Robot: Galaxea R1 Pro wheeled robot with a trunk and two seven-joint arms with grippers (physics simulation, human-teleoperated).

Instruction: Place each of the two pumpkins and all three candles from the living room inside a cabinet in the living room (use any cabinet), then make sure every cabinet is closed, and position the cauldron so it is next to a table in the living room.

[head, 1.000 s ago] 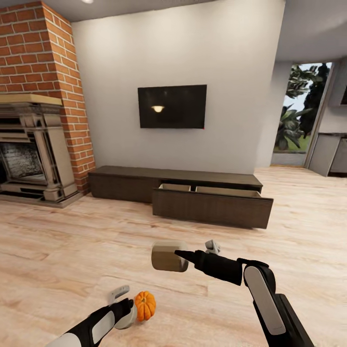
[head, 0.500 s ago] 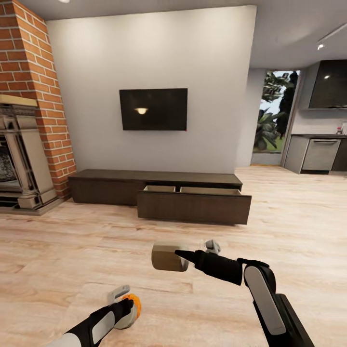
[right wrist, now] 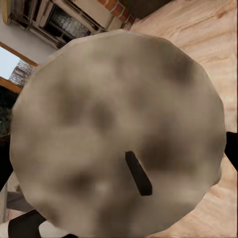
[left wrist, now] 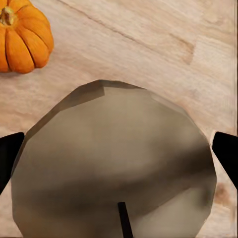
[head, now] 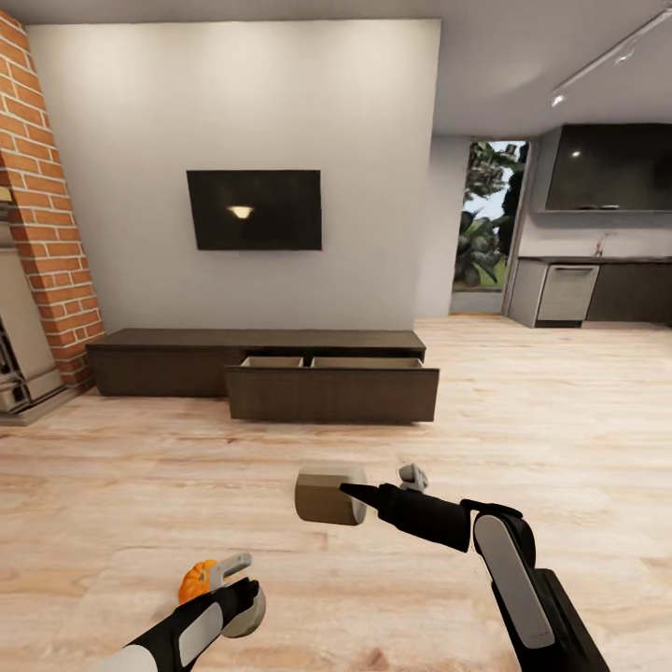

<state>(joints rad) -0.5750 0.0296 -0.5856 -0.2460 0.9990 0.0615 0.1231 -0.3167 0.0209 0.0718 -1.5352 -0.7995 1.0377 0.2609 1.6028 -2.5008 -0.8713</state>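
Cabinet (head: 331,392) with its drawer open has slid leftward in the head view as the robot turns – right gripper (head: 347,495) and left gripper (left wrist: 119,153) each clamp 1 candle (head: 325,495), pumpkin (head: 194,581) on the floor.

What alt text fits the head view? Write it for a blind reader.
The right end effector holds a cream candle over pale wood flooring, facing a long dark cabinet with one drawer pulled open. The left end effector holds a second candle beside an orange pumpkin on the floor.
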